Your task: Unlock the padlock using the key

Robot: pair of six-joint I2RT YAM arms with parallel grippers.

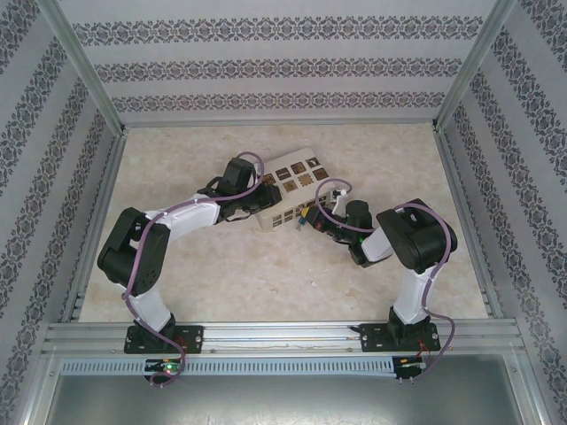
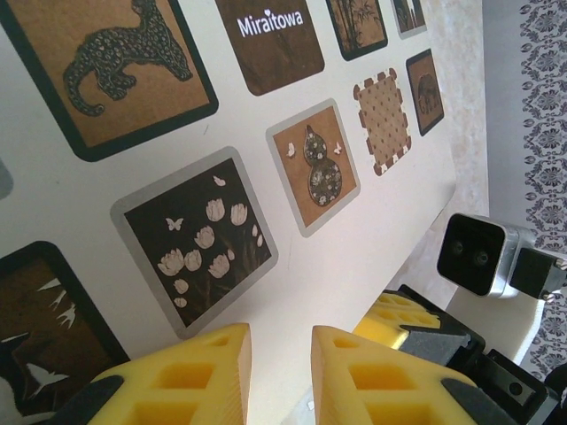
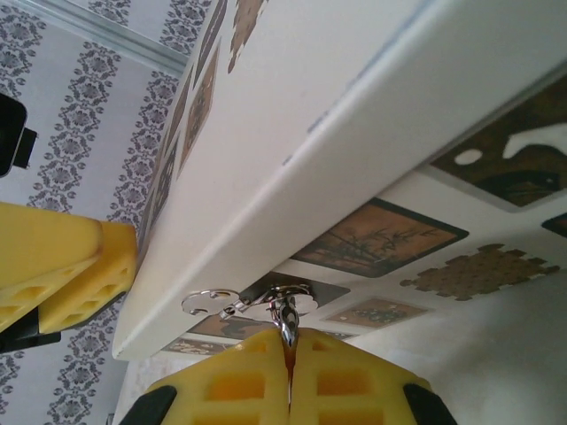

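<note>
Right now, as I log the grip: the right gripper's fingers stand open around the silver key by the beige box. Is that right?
Not quite. The right gripper is shut, not open. The right wrist view shows its yellow fingers pressed together on the silver key, close by the beige box. The rest of your statement holds.

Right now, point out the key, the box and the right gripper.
key (image 3: 286, 323), right wrist view, metal shank above the fingertips.
box (image 1: 297, 174), top view, patterned lid.
right gripper (image 3: 289, 351), right wrist view, seam between shut fingertips.
</note>
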